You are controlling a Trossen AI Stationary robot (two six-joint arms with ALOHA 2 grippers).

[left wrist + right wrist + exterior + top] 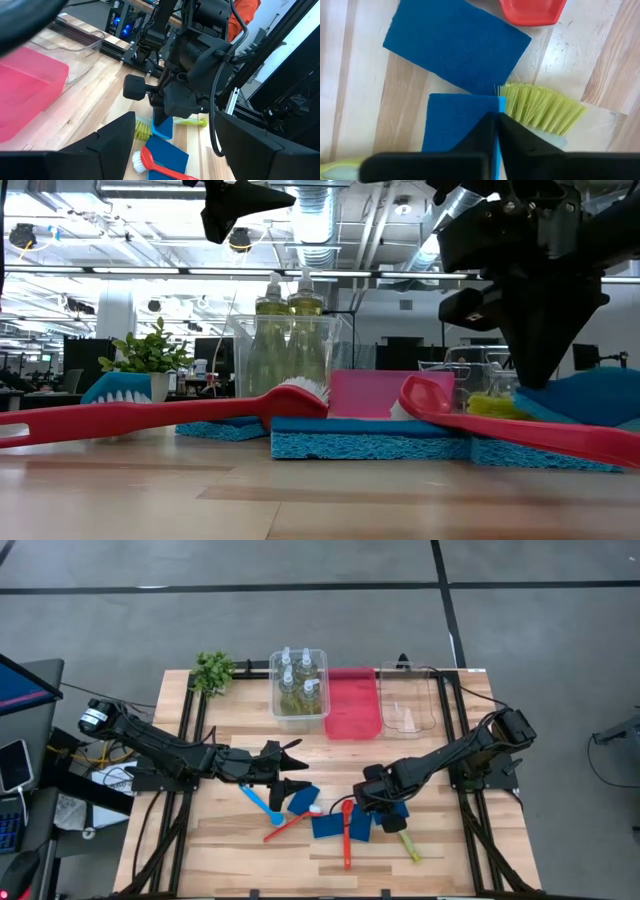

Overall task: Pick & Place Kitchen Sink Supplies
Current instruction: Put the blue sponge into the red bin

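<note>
Blue sponge [455, 120] is held up at a tilt over the table's front-right part, tucked against the bristles of the yellow-green brush [542, 107]; right gripper [496, 131] is clamping down on its edge, fingers nearly together with the sponge's thin side pinched between them. A second blue sponge [455, 45] is sitting just beside it, corner touching, and a red brush [347, 830] is lying near the front edge, its head close to that second sponge. A blue brush [262, 802] and another red brush [290, 825] are crossing each other further left, mid-front of the table. Bottles [298, 680] are standing in the clear bin [276, 700] at the back edge, red bin [352, 705] next to it, another clear bin [408, 700] toward the back-right corner, plant [213, 670] at back-left. Left gripper [290, 768] is hovering wide, holding nothing, left of centre.

Step looks like lifting the pinched sponge. Doing it well: rising straight up so the yellow-green bristles are not dragged along, checking the grip is deep enough since only the edge seems caught — hard to tell how much from the wrist view. Then carrying it toward the bins, clearing the red brush handle.
</note>
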